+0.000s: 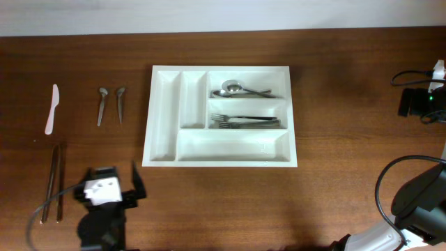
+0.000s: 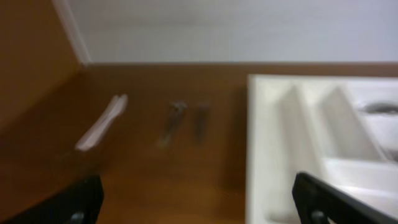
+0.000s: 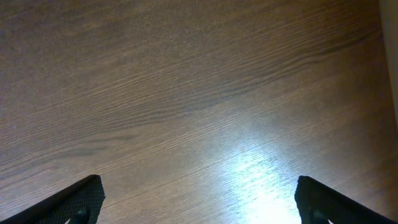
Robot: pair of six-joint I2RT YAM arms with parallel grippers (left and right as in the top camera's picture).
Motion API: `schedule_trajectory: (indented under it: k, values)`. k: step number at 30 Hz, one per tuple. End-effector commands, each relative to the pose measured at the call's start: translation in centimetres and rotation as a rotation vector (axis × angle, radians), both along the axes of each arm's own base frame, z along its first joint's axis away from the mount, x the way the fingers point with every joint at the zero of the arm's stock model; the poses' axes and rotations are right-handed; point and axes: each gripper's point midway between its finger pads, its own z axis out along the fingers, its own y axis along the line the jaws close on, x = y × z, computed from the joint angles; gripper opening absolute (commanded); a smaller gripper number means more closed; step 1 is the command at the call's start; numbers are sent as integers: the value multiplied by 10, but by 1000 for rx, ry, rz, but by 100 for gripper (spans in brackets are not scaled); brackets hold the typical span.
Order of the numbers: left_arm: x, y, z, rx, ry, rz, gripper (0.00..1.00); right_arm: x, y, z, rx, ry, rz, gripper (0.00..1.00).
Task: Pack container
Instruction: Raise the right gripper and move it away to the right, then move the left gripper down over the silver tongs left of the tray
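Note:
The container (image 1: 148,132) is a large white cutlery tray in the middle of the table. Spoons (image 1: 240,89) lie in its upper right compartment and forks (image 1: 244,121) in the one below. On the table to its left lie a white plastic knife (image 1: 52,108), two small spoons (image 1: 102,104) and a pair of long thin metal sticks (image 1: 54,183). My left gripper (image 1: 111,176) hovers open near the front edge, between the sticks and the container. Its wrist view shows the container's corner (image 2: 258,143), the knife (image 2: 102,121) and the small spoons (image 2: 171,121). My right gripper (image 3: 199,202) stands open over bare wood.
Black cables and a small black device (image 1: 417,102) sit at the far right edge. The right arm's base (image 1: 418,202) fills the front right corner. A pale wall (image 2: 236,31) runs behind the table's back edge.

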Motion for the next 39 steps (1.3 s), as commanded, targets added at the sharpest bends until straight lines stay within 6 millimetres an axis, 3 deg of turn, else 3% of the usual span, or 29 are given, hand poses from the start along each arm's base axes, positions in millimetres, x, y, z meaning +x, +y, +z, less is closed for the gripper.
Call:
schedule_trajectory:
  k: [1, 5, 6, 8, 11, 16, 22, 25, 28, 30, 34, 39]
  values:
    - [-23, 42, 54, 64, 46, 237, 99, 0, 0, 0, -4, 0, -6, 99]
    - [-22, 37, 82, 29, 168, 196, 99, 0, 0, 0, -4, 0, -6, 99]
    - [-9, 23, 88, 47, 228, 82, 99, 0, -1, 0, -4, 0, -6, 99]
    - [1, 21, 85, 45, 266, 54, 99, 0, 0, 0, -4, -1, -6, 99]
    - [9, 23, 63, 34, 366, 53, 99, 0, 0, 0, -4, 0, -6, 99]
    - [35, 35, 67, 28, 414, 83, 99, 0, 0, 0, -4, 0, -6, 99]
    - [60, 78, 78, -51, 666, 188, 99, 0, 0, 0, -4, 0, -6, 99]
    - [72, 98, 70, -89, 772, 228, 99, 0, -1, 0, -4, 0, -6, 99]
    - [81, 117, 47, -106, 851, 269, 99, 0, -1, 0, -4, 0, -6, 99]
    - [78, 126, 30, -103, 923, 301, 99, 0, 0, 0, -4, 0, -6, 99]
    - [69, 124, 1, -78, 1087, 237, 99, 0, 0, 0, -4, 0, -6, 99]
    - [56, 143, -2, 28, 1179, 310, 99, 0, 0, 0, -4, 0, -6, 99]
